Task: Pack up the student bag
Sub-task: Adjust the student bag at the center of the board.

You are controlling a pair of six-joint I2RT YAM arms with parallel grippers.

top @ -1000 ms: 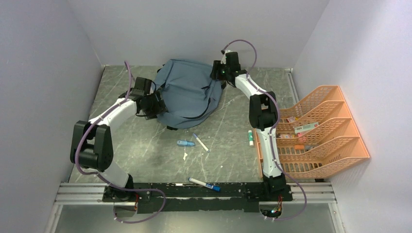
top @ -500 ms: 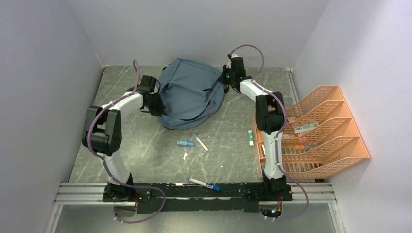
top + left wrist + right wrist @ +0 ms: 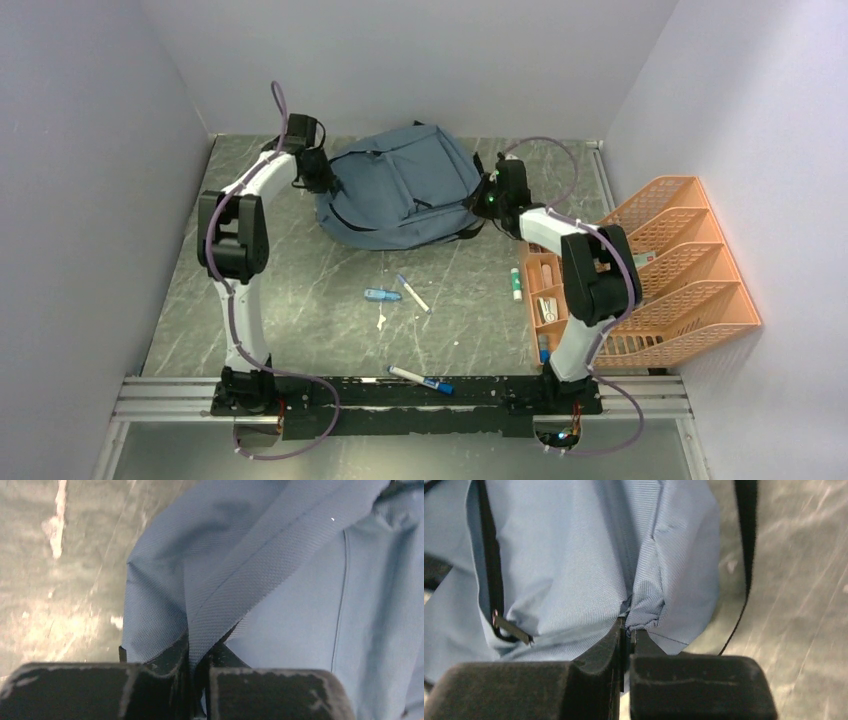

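Observation:
The student bag (image 3: 400, 190), grey-blue fabric with black zippers, lies spread at the back of the table with its front pocket facing up. My left gripper (image 3: 322, 180) is at the bag's left edge, shut on a fold of its fabric (image 3: 200, 630). At the bag's right edge my right gripper (image 3: 483, 200) is shut on a bunched pinch of the cloth (image 3: 641, 617). A black zipper line with a metal pull (image 3: 511, 630) runs left of that pinch. A black strap (image 3: 746, 540) hangs down on the right.
An orange mesh tray rack (image 3: 655, 270) with small items stands at the right. On the table in front of the bag lie a blue object (image 3: 382, 295), a white pen (image 3: 413, 294), a glue stick (image 3: 516, 283) and a marker (image 3: 421, 379) near the front rail.
Both grippers have closed on the bag's edges. The left arm moved back, the right arm came forward and right. The bag turned clockwise on the table, pocket up.

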